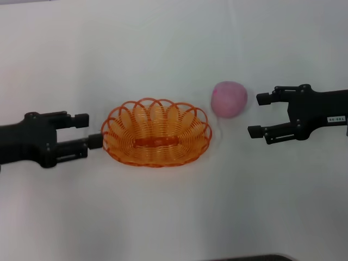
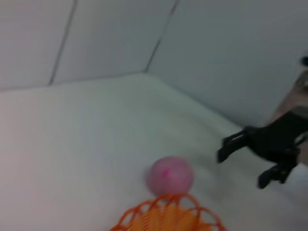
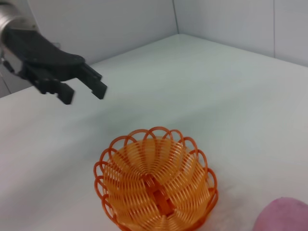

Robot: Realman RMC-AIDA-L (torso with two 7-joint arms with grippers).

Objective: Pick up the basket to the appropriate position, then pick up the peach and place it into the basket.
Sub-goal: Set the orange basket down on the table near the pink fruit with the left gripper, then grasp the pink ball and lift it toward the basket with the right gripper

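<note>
An orange basket (image 1: 156, 133) is seen resting on a white desk (image 1: 174, 217), flanked by two black robot hands in the head view. The left hand (image 1: 91, 130) is held level at the basket's left end, its fingers spread apart, the lower fingertip lying just beside or against the scalloped rim while the upper one stands a little clear of it; actual contact cannot be told. Nothing is gripped by it. A pale pink peach (image 1: 229, 99) is set on the desk just beyond the basket's right end, near the rim but apart from it, with a faint darker pink mark on its skin. The right hand (image 1: 260, 115) is held to the right of the peach, its fingers wide apart and pointed toward the fruit, with a clear gap between fingertips and peach; nothing is held. In the left wrist view the peach (image 2: 170, 175) is shown just behind the basket's rim (image 2: 168, 214), with the right hand (image 2: 243, 166) open off to one side above the desk. In the right wrist view the basket (image 3: 156, 185) is seen empty, its looped wire sides rising from a small oval base, the edge of the peach (image 3: 284, 216) is caught at the corner, and the left hand (image 3: 82, 91) is shown open beyond the basket, above the desk.
</note>
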